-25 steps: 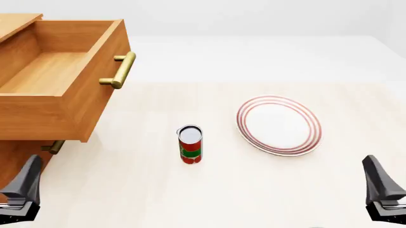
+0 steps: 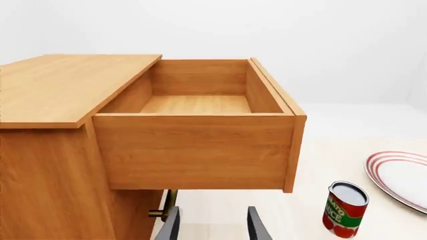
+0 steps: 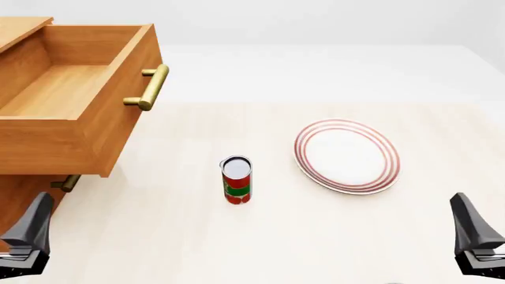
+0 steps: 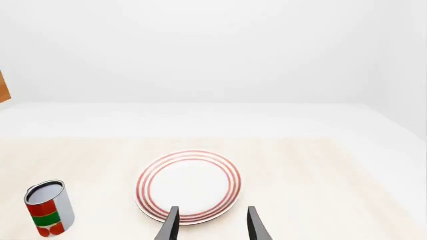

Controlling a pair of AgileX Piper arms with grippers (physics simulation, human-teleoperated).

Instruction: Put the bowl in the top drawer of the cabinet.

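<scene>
Only a sliver of the bowl's rim shows, at the bottom edge of the front view, right of the middle. The cabinet (image 3: 16, 201) stands at the table's left, and its top drawer (image 3: 75, 100) is pulled out toward the table's middle. The drawer's wooden floor (image 2: 197, 104) is bare where it shows, and its brass handle (image 3: 150, 87) faces right. My left gripper (image 2: 213, 225) hangs open, low in front of the cabinet and below the drawer, holding nothing. My right gripper (image 4: 212, 224) is open too, near the table's front right, pointing at the plate and holding nothing.
A red and green tomato can (image 3: 236, 179) stands upright in the middle of the table. A flat white plate with red rings (image 3: 347, 155) lies to its right. The lower drawer's brass handle (image 3: 70, 182) peeks out under the open drawer.
</scene>
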